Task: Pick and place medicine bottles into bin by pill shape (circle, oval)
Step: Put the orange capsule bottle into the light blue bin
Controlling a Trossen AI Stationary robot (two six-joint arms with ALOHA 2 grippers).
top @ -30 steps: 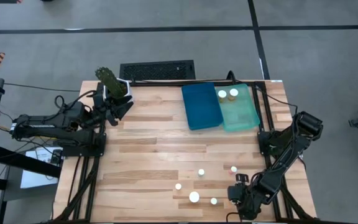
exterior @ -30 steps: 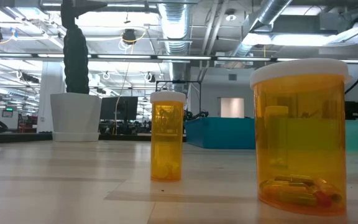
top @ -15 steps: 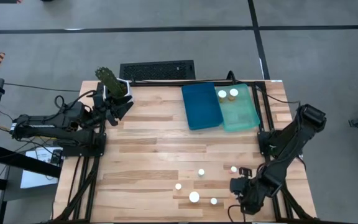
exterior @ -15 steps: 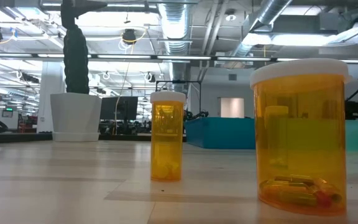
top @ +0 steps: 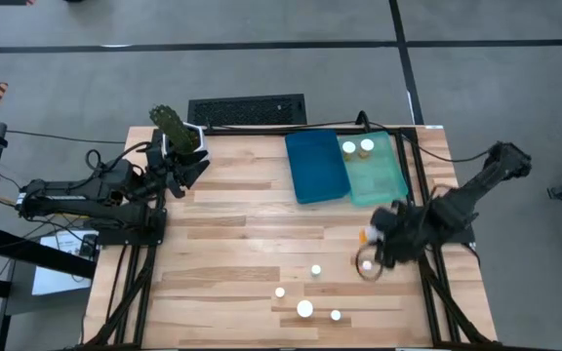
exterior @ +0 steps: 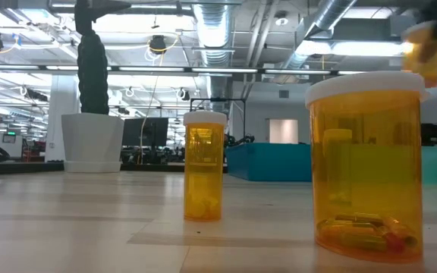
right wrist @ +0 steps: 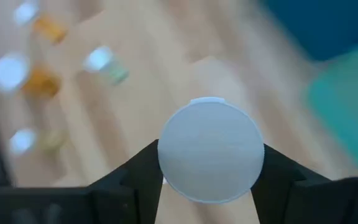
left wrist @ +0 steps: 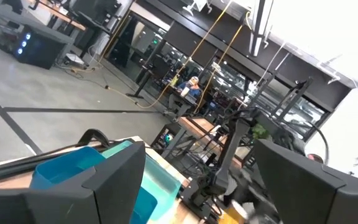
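My right gripper (top: 372, 246) hangs over the table's right half, shut on a small amber medicine bottle (top: 364, 235) with a round white cap (right wrist: 210, 149). The bottle shows as a yellow blur (exterior: 423, 45) in the low view. Several more medicine bottles stand upright on their bases near the front edge, among them a wide one (top: 304, 309) (exterior: 366, 163) and a narrow one (exterior: 203, 167). Two bottles (top: 357, 147) stand in the pale green bin (top: 383, 180), beside the blue bin (top: 315, 168). My left gripper (top: 191, 168) (left wrist: 197, 186) waits open at the far left. My right gripper pinches the bottle between its two fingers (right wrist: 135, 174), which sit on opposite sides just under the white cap's rim (right wrist: 166, 171). The fingers slant downward from the table's right side. The bottle is lifted clear of the table, cap toward the wrist camera.
A green plant in a white pot (top: 177, 129) (exterior: 93, 114) stands at the far left corner beside my left gripper. The two bins lie side by side at the far right. Bare wood lies between the bins and the bottles near the front edge.
My right gripper has risen from the table's near right corner and swung toward the far edge and the bins, tipping and rolling as it went. The small bottle that stood at the right of the group has been lifted clear of the table.
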